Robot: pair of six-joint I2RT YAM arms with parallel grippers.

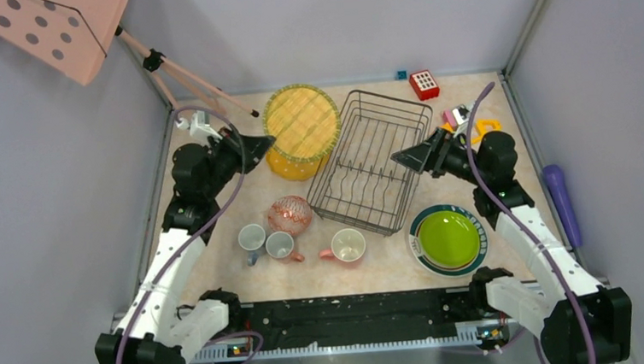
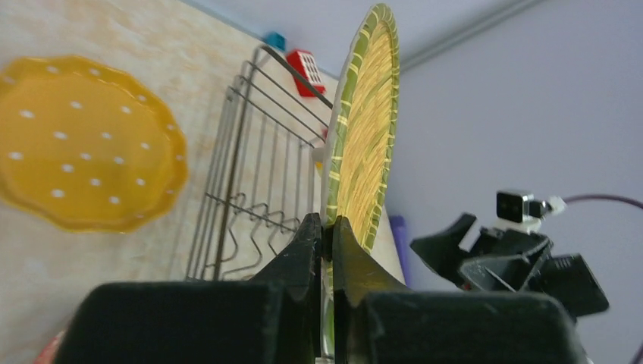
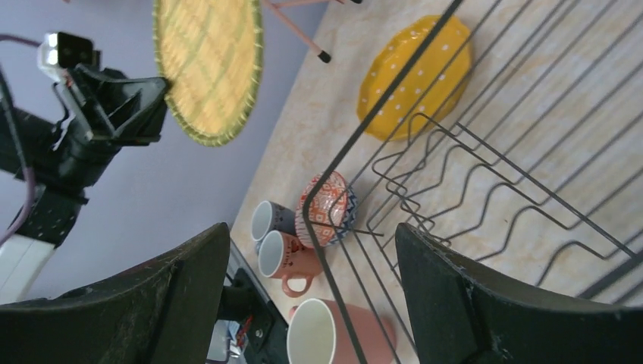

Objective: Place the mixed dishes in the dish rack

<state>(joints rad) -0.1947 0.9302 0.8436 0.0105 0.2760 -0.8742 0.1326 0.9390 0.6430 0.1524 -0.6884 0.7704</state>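
Note:
My left gripper (image 1: 266,140) is shut on the edge of the yellow ribbed plate (image 1: 301,122) and holds it flat in the air, left of the dish rack (image 1: 381,93). The left wrist view shows the jaws (image 2: 327,227) pinching the plate's rim (image 2: 364,129), with the rack (image 2: 258,174) behind. My right gripper (image 1: 398,158) is open and empty at the rack's right side; it also shows in the right wrist view (image 3: 311,227). The lime-green plate (image 1: 448,238) lies on the white green-rimmed plate (image 1: 414,242). The patterned bowl (image 1: 290,214), grey mug (image 1: 251,238) and two pink mugs (image 1: 282,246) (image 1: 348,246) stand near the rack's front.
A yellow dotted plate (image 1: 291,163) lies on the table under the held plate. A purple cylinder (image 1: 559,200) lies at the right edge. A red block (image 1: 424,84) and other toys sit at the back right. A pink tripod (image 1: 183,76) stands at the back left.

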